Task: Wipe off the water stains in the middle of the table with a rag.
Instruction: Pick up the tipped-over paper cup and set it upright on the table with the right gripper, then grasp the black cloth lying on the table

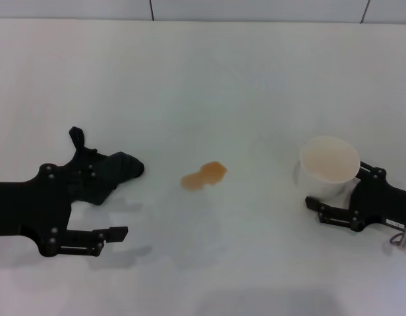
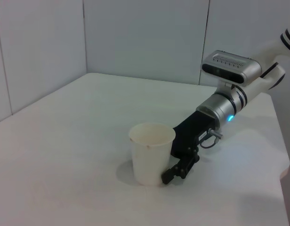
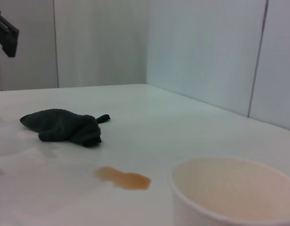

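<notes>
Two grippers over the table (image 1: pixel 209 79), one at each side. Left gripper (image 1: pixel 107 197) at about eight o'clock from centre, fingers spread and holding nothing, upper finger reaching over the rag (image 1: pixel 114 172), lower finger (image 1: pixel 111 232) apart from it. Rag lying crumpled at nine o'clock from the water stains (image 1: pixel 204 176), near but not touching, small tail (image 1: pixel 76 136) pointing away at ten o'clock. Stains a thin orange-brown blotch close to table centre, uncovered. Right gripper (image 1: pixel 335 197) at four o'clock from centre, fingers either side of a white paper cup (image 1: pixel 329 168); contact with the cup wall not clear, so grasp or release cannot be told. Cup upright, at three o'clock from the stains, well apart.
</notes>
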Robot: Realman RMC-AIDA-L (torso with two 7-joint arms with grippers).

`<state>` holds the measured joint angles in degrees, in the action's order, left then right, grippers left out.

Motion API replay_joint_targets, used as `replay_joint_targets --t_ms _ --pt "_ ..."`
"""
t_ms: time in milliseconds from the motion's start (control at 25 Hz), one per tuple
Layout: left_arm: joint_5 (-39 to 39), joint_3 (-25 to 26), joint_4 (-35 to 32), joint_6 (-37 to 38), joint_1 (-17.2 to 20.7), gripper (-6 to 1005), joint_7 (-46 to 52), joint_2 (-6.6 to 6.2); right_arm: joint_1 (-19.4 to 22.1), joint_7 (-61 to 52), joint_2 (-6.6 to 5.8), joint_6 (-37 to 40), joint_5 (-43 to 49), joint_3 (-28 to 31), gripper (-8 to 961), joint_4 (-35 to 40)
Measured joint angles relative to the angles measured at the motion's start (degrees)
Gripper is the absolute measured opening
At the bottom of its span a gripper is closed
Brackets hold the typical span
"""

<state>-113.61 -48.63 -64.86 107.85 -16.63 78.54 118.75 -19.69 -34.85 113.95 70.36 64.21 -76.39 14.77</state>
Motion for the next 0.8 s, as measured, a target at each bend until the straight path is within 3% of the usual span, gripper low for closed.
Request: replay_joint_targets --t_ms 360,520,720,760,800 --pt "0.00 -0.06 0.00 0.14 0.03 724 -0.01 0.05 3.30 -2.43 -2.07 3.45 0.69 0.34 863 2.52" --pt "0.14 0.22 0.00 0.17 0.03 720 -0.02 0.03 6.59 -3.78 -3.04 5.49 0.72 0.33 862 6.71" --pt "1.30 0.34 -0.15 0.17 0.37 715 0.14 -0.36 12.28 -9.04 -4.63 6.96 1.98 0.36 861 17.09" --pt "1.53 0.35 -0.32 0.17 0.59 714 0.19 -0.44 13.69 -11.18 -4.87 7.01 3.17 0.56 861 20.34" --pt "1.82 0.36 -0.79 0.17 1.00 713 0.26 -0.51 16.76 -18.12 -4.91 6.96 8.61 2.01 861 29.27"
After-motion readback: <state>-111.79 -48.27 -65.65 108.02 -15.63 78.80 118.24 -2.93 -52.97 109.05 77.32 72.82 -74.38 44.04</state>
